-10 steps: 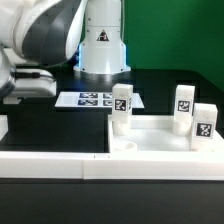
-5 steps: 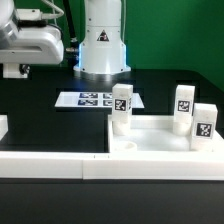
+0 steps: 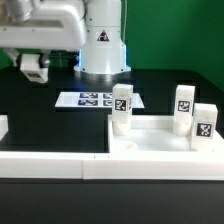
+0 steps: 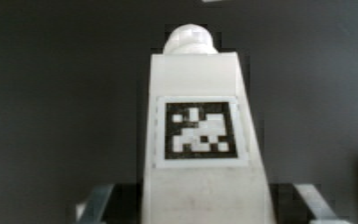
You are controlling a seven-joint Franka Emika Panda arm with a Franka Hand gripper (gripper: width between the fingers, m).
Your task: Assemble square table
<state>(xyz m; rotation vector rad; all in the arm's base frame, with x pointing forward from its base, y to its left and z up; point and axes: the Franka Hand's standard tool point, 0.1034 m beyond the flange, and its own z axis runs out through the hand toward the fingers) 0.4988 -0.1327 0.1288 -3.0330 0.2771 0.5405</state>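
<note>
no readable text, only coded tags

White rounded arm (image 3: 45, 35), base (image 3: 103, 40) with triangle marking

The white square tabletop (image 3: 160, 140) lay flat at the near right, rim upward. Three white legs with black tags stood upright on it: one (image 3: 121, 108) at its far left, two (image 3: 184, 107) (image 3: 205, 125) at the right. A fourth leg (image 4: 201, 125) was clamped between the fingers.

The arm reaches across toward the exterior view's left, its end effector (image 3: 33, 68) raised and clamped around a leg (image 4: 197, 130).
</note>
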